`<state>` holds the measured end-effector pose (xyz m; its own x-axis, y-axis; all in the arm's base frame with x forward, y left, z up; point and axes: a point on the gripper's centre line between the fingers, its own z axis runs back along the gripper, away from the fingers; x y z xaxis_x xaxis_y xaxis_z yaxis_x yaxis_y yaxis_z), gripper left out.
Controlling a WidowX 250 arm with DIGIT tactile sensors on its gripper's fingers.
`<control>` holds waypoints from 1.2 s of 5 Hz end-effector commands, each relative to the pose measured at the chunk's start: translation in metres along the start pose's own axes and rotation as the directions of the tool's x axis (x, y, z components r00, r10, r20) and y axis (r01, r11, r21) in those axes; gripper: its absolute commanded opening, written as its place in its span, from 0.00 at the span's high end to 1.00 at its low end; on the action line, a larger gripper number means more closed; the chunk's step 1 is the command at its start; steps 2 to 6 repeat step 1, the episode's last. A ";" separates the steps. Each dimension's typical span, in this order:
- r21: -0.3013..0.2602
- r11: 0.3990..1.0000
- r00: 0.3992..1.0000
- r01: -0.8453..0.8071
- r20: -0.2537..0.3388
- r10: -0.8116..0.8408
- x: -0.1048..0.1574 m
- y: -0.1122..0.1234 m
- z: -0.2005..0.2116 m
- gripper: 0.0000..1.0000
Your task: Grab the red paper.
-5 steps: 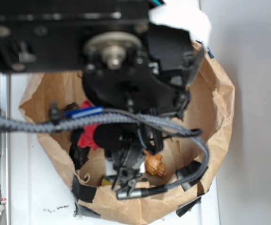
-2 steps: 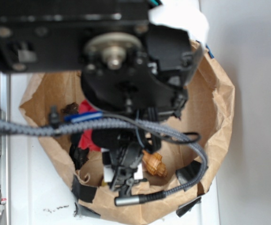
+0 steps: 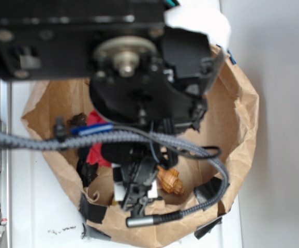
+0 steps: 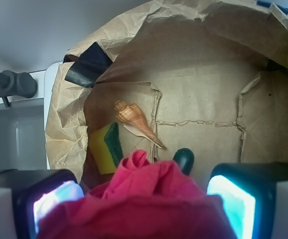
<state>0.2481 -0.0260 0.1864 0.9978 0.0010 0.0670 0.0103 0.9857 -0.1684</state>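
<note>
The red paper (image 4: 149,194), a crumpled bright red wad, fills the bottom of the wrist view and sits between the two lit pads of my gripper (image 4: 144,204). The jaws stand wide apart on either side of the wad, which reaches from one pad to the other. In the exterior view a bit of the red paper (image 3: 94,152) shows under the black arm, which hides the fingers. It all lies inside a brown paper bag (image 4: 199,59).
Beyond the wad lie an orange-brown spiral shell (image 4: 134,117), a yellow sponge with a green face (image 4: 104,147) and a small dark green object (image 4: 184,159). The shell (image 3: 170,181) also shows in the exterior view. The bag's crumpled walls (image 3: 242,119) ring everything; black tape (image 4: 86,64) patches the rim.
The arm and its cable dropped lower into the bag between the earliest frame and 0.4 s ago. Since then nothing has visibly moved.
</note>
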 end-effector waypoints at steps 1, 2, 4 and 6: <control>0.002 1.000 0.999 -0.002 0.046 0.002 0.004 0.003 0.016 0.00; 0.002 1.000 0.999 -0.002 0.046 0.002 0.004 0.003 0.016 0.00; 0.002 1.000 0.999 -0.002 0.046 0.002 0.004 0.003 0.016 0.00; 0.002 1.000 0.999 -0.002 0.046 0.002 0.004 0.003 0.016 0.00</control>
